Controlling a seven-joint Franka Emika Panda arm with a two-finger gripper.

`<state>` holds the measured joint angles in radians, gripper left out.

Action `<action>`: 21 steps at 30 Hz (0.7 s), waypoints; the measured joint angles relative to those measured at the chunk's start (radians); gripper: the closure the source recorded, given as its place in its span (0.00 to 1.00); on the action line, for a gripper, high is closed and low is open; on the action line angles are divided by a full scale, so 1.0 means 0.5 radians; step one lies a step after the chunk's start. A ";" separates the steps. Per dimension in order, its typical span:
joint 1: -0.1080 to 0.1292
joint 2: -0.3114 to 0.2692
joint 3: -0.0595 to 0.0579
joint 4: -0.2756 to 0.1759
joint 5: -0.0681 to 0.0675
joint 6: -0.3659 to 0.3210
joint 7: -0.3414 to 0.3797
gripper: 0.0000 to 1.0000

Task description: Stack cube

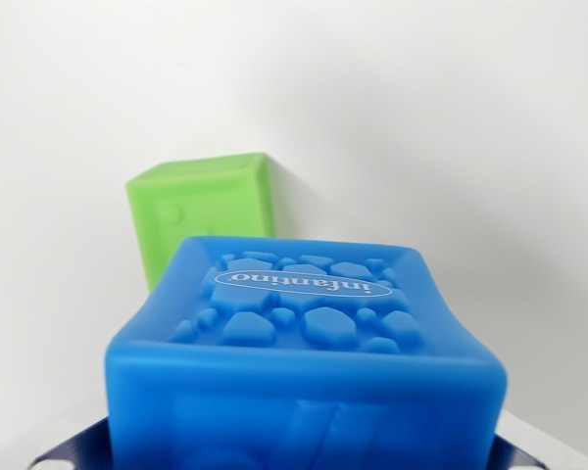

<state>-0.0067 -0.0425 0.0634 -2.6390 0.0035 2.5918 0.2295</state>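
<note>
in the wrist view, your blue cube fills the lower frame, pressed close to the camera with its pebbled "infantino" face showing. metal gripper parts flank its base at both bottom corners, so it looks clamped on the cube, though the fingertips are hidden. the green cube sits on the white table beyond, slightly toward the wrist view's left.

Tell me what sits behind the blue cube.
A green cube stands behind the blue cube, toward the wrist view's left. Its lower part is covered by the blue one, so its base is hidden.
</note>
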 joint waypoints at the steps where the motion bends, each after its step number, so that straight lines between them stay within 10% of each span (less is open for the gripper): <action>1: 0.006 -0.006 0.002 -0.008 0.001 0.001 -0.009 1.00; 21: 0.115 -0.100 0.036 -0.130 0.015 0.035 -0.157 1.00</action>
<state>0.0509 -0.0928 0.0816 -2.7039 0.0111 2.6095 0.1507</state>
